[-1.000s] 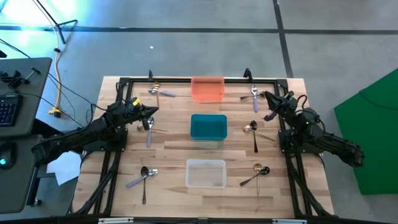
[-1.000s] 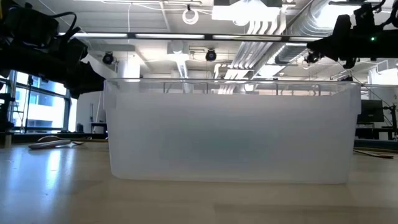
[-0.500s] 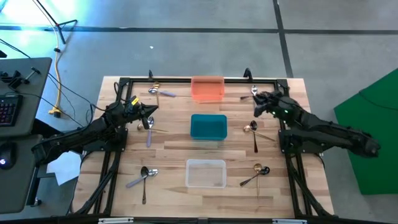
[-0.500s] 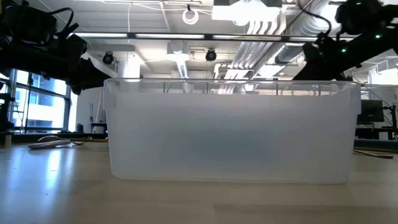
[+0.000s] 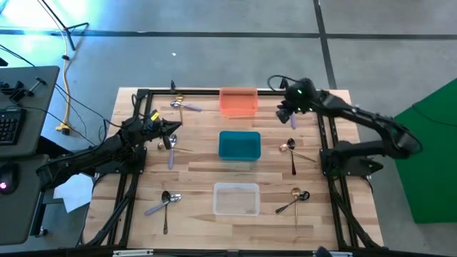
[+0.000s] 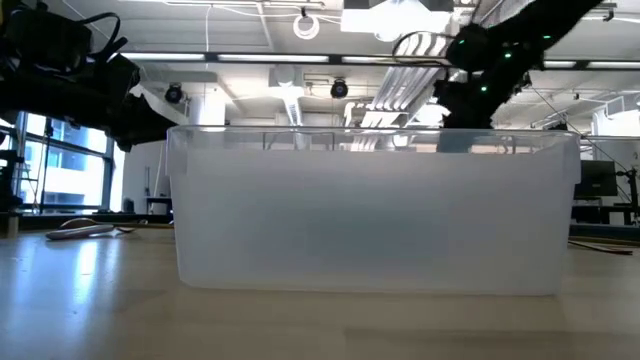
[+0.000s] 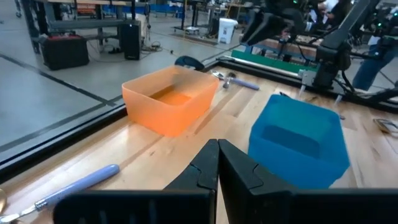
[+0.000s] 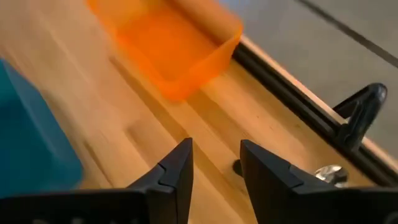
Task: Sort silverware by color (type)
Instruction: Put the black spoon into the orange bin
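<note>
Silverware lies in small groups on the wooden table: far left (image 5: 182,106), mid left (image 5: 171,151), near left (image 5: 164,203), far right (image 5: 292,121), mid right (image 5: 290,151) and near right (image 5: 296,195). My left gripper (image 5: 170,137) hovers shut over the mid-left group, and its shut fingers (image 7: 217,167) face the bins. My right gripper (image 5: 284,114) hangs open above the far-right group, just right of the orange bin (image 5: 238,101). Nothing is between its fingers (image 8: 214,171). A silver spoon bowl (image 8: 327,174) lies on the wood beside them.
The orange bin, a teal bin (image 5: 239,145) and a clear bin (image 5: 237,198) stand in a row down the table's middle. A black frame (image 5: 214,92) runs along the table's edges, with a clamp (image 8: 364,109) at the far rail. The clear bin (image 6: 370,210) fills the low view.
My right arm has stretched out and swung its gripper from the right side toward the table's far edge and leftward, ending over the far-right silverware beside the orange bin. My left arm has kept still.
</note>
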You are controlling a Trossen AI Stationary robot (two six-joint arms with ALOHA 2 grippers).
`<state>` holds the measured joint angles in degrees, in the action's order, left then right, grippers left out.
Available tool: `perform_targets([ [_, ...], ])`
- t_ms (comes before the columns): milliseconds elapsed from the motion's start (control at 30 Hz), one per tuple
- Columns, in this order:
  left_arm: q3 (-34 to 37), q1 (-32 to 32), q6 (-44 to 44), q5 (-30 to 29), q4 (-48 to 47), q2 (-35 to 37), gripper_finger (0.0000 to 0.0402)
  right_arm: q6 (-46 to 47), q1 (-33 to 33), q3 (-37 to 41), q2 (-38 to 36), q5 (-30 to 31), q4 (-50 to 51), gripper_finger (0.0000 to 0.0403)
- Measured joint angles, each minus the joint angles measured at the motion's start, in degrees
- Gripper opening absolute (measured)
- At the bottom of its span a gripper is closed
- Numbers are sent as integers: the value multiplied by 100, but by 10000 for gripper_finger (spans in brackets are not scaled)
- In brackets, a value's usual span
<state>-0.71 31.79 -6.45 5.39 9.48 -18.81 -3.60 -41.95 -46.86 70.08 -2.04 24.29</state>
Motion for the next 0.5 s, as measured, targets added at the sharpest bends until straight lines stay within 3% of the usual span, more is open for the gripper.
perform_targets([
  [200, 0, 0, -85, -5, -159, 0, 0, -1304, -168, -1251, 1437, 31, 1357, 65],
  [333, 0, 13, 31, -161, -146, 0, 0, -2018, -233, -1769, 2146, 431, 2152, 22],
  [500, 0, 17, 161, -205, -134, 0, 0, -2423, -308, -1995, 2716, 906, 2616, 29],
])
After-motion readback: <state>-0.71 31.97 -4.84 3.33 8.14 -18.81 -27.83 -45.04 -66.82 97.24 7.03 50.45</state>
